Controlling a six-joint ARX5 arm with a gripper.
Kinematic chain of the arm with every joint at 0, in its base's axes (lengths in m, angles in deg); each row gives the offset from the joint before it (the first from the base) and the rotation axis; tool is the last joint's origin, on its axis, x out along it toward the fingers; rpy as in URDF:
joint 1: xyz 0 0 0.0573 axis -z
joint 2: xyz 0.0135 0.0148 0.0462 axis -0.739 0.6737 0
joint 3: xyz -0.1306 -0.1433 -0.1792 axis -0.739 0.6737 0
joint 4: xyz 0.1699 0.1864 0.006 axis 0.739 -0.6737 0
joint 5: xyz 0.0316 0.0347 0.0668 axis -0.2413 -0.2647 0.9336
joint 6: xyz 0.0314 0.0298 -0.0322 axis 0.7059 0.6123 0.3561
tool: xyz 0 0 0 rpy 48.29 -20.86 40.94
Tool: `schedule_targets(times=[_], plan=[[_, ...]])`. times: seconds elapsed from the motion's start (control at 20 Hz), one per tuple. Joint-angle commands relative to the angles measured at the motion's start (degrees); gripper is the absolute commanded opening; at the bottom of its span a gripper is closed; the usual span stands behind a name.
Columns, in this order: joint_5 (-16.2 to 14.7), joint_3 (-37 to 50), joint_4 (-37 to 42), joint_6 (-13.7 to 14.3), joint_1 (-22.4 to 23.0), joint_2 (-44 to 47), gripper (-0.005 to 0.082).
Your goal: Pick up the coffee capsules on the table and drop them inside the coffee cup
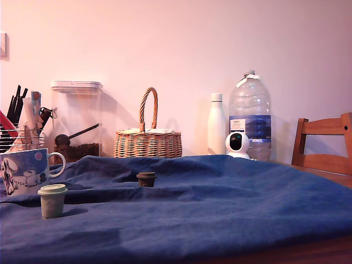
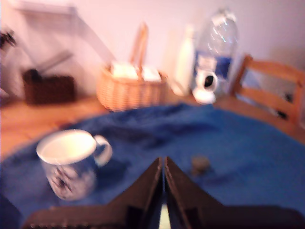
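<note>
Here, through the blurred wrist view, I see my tool (image 2: 163,164) with its two dark fingers pressed together, tips meeting and nothing between them. It hangs above the blue cloth (image 1: 220,203) that covers the surface, and it is absent from the exterior view. Just beyond the tips sits the brown capsule (image 2: 200,163); the mug (image 2: 71,162) stands well to one side, mouth up and apparently empty. In the exterior view the green capsule (image 1: 53,201) stands near the mug (image 1: 25,170), the brown one (image 1: 146,179) further toward the exterior view's right. I judge nothing is picked yet. To do this well I would spread the fingers first, centre over the brown capsule, descend straight, and avoid snagging cloth folds.
</note>
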Motion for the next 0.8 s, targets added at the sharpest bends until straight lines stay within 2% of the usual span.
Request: schedule_targets(times=[0.0, 0.15, 0.3, 0.4, 0.5, 0.55, 0.6, 0.75], plan=[[-0.66, 1.05, 0.70, -0.35, 0.59, 3.78, -0.0019], [-0.63, 1.05, 3.13, 1.05, 2.21, 11.54, -0.0019], [-0.61, 1.05, 5.33, 1.05, 4.09, 18.49, 0.0006], [-0.61, 1.05, 5.38, 1.05, 5.01, 22.36, 0.0158], [-0.63, 1.05, 6.69, 1.05, 5.81, 25.59, 0.0428], [-0.63, 1.05, 7.39, 1.05, 5.99, 26.97, 0.0536], [-0.63, 1.05, 8.00, 2.84, 5.99, 28.20, 0.0567], [-0.61, 1.05, 8.83, 1.66, 5.99, 31.45, 0.0567]])
